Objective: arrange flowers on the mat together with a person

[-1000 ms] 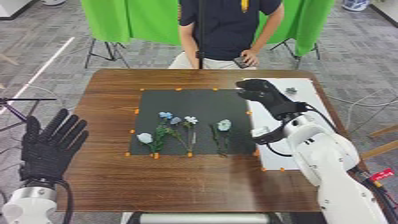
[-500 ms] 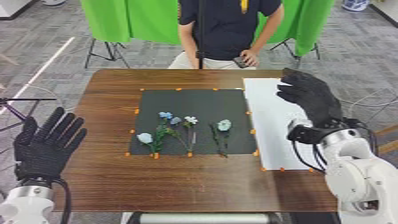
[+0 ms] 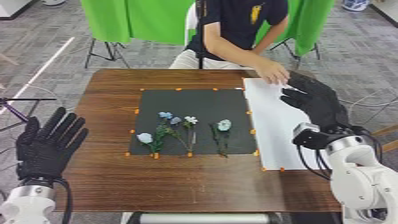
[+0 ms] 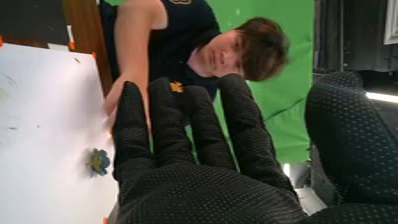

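In the head view, the black mat (image 3: 204, 102) bears a white flower (image 3: 145, 137), a blue flower (image 3: 165, 115), a small white flower (image 3: 190, 120) and a pale flower (image 3: 224, 125), stems towards the near edge. My left hand (image 3: 44, 152) is open at the table's left edge. Over the white sheet's right side stands my right hand (image 3: 318, 104). The person's hand (image 3: 274, 71) is at the sheet's far end, close to its fingers. In the right wrist view, my right hand (image 4: 209, 192) has straight fingers, beside a blue-grey flower head (image 4: 99, 162) lying on the sheet.
The white sheet (image 3: 277, 135) lies along the mat's right side. Orange tape pieces mark the edges of mat and sheet. Brown wood (image 3: 213, 185) borders the mat at the front. The person's forearm (image 3: 233, 52) comes in over the table's far edge.
My right hand has moved right, away from the mat. The person's arm has reached out to the sheet's far end. My left hand has barely moved, and the flowers on the mat have kept their places.
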### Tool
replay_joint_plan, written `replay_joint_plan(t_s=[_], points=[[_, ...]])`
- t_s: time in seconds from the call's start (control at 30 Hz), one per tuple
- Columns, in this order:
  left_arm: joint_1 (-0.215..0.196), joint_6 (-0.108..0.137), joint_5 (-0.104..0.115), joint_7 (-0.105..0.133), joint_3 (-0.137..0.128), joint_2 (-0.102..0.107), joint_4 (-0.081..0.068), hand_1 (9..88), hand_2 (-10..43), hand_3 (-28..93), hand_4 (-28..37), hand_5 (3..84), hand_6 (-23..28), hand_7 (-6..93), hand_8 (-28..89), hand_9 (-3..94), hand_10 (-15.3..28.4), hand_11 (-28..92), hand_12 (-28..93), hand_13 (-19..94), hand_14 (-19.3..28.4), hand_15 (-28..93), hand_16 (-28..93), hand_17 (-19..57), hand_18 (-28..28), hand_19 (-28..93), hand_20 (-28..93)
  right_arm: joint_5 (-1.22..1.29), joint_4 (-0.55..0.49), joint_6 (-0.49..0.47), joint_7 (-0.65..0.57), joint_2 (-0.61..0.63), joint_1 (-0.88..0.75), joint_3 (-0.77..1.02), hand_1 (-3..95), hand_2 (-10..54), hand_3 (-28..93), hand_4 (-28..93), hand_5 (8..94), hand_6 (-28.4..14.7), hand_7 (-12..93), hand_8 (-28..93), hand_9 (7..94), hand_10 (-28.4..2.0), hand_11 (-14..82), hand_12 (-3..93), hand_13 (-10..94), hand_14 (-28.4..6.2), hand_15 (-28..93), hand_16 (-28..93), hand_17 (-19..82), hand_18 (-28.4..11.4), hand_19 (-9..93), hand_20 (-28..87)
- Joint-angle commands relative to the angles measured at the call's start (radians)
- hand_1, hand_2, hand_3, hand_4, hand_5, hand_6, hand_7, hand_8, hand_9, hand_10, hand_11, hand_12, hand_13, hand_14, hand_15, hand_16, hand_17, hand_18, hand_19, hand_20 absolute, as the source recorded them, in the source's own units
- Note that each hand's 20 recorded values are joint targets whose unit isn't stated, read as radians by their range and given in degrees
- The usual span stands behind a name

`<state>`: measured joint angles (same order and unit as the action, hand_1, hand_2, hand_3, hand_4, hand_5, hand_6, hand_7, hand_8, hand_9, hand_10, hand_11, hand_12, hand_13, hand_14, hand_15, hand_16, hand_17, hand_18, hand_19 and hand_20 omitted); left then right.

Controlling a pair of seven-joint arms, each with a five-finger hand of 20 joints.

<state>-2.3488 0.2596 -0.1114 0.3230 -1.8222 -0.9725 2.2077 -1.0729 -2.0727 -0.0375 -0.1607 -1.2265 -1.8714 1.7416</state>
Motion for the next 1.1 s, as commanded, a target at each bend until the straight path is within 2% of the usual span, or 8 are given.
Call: replay_joint_plan(t_s=[0.03, 0.17, 0.37, 0.4, 0.53, 0.63, 0.97, 1.1], points=[[0.004, -0.01, -0.009, -0.017, 0.003, 0.001, -0.006, 23.9, 14.8, 66, -28.3, 45.3, 6.9, 10.3, -9, 42.6, 14.3, 16, 10, 32, 14.4, 26, -4, -3.4, 13.4, 25, 12, -0.009, -0.016, 0.008, 0.013, 0.003, -0.032, 0.024, 23.1, 6.8, 78, -26, 39.5, -5.9, 17, -12, 32.6, -15.2, 9.8, 12.9, 26, -16.5, 23, 13, 7, -18.0, 45, 9], [-0.005, -0.01, -0.01, -0.012, -0.003, -0.002, -0.003, 24.0, 14.9, 66, -28.3, 45.3, 6.9, 10.2, -9, 42.5, 14.3, 15, 10, 32, 14.5, 27, -4, -3.4, 13.4, 25, 12, -0.02, -0.016, 0.009, 0.017, 0.0, -0.033, 0.022, 24.0, 5.1, 78, -26, 39.2, -5.7, 17, -12, 32.4, -15.1, 9.7, 12.9, 26, -16.3, 23, 13, 7, -17.9, 45, 9], [-0.005, -0.013, -0.007, -0.011, 0.005, -0.006, -0.003, 23.8, 14.8, 66, -28.3, 45.3, 7.0, 10.2, -9, 42.7, 14.3, 16, 10, 32, 14.5, 27, -4, -3.4, 13.4, 25, 12, -0.013, -0.018, 0.002, 0.008, -0.004, -0.036, 0.025, 24.6, 3.8, 78, -26, 38.1, -5.5, 17, -12, 31.4, -14.8, 9.6, 13.1, 26, -16.3, 23, 14, 7, -17.9, 45, 10], [-0.001, -0.011, -0.01, -0.02, 0.006, -0.007, -0.005, 23.9, 14.8, 66, -28.3, 45.3, 7.0, 10.2, -9, 42.7, 14.4, 16, 10, 32, 14.5, 27, -4, -3.4, 13.4, 25, 12, -0.013, -0.02, 0.003, 0.007, -0.005, -0.041, 0.027, 24.6, 3.7, 78, -26, 38.0, -5.5, 17, -12, 31.3, -14.8, 9.6, 13.1, 26, -16.3, 23, 14, 7, -17.9, 45, 10], [-0.003, -0.007, -0.012, -0.018, 0.002, -0.009, -0.004, 23.9, 14.8, 66, -28.3, 45.4, 6.9, 10.2, -9, 42.6, 14.3, 16, 10, 32, 14.6, 27, -4, -3.3, 13.4, 25, 12, -0.012, -0.016, -0.014, 0.014, -0.008, -0.038, 0.024, 24.7, 3.4, 78, -26, 37.9, -5.4, 17, -12, 31.1, -14.8, 9.5, 13.1, 26, -16.3, 23, 14, 7, -17.8, 45, 10], [-0.012, -0.015, -0.024, -0.023, -0.006, -0.011, 0.0, 23.9, 14.9, 66, -28.3, 45.4, 6.9, 10.1, -9, 42.6, 14.3, 16, 10, 32, 14.7, 27, -4, -3.3, 13.4, 25, 12, 0.001, -0.009, -0.045, 0.032, -0.009, -0.036, 0.027, 24.4, 2.4, 78, -25, 37.6, -5.4, 17, -12, 30.5, -14.8, 9.1, 13.1, 25, -16.6, 23, 14, 7, -17.8, 44, 10], [-0.019, -0.016, -0.01, -0.011, -0.011, -0.013, 0.002, 24.8, 15.2, 65, -28.3, 45.3, 6.8, 10.2, -9, 42.4, 14.3, 15, 10, 32, 14.8, 27, -4, -3.3, 13.3, 25, 12, 0.006, -0.012, -0.027, 0.027, -0.004, -0.039, 0.027, 24.0, 1.2, 77, -25, 37.0, -5.2, 17, -12, 30.0, -14.6, 8.3, 13.7, 25, -16.5, 22, 15, 7, -17.8, 43, 10], [-0.024, -0.018, 0.012, 0.003, -0.016, -0.011, 0.005, 24.4, 20.6, 55, -28.3, 45.3, 6.9, 10.0, -9, 42.4, 14.4, 15, 10, 32, 14.7, 26, -4, -3.4, 13.4, 25, 12, 0.006, -0.011, -0.022, 0.032, -0.001, -0.041, 0.028, 24.0, 1.3, 77, -25, 37.1, -5.2, 17, -12, 30.0, -14.6, 8.2, 13.7, 25, -16.5, 22, 15, 7, -17.8, 43, 11]])
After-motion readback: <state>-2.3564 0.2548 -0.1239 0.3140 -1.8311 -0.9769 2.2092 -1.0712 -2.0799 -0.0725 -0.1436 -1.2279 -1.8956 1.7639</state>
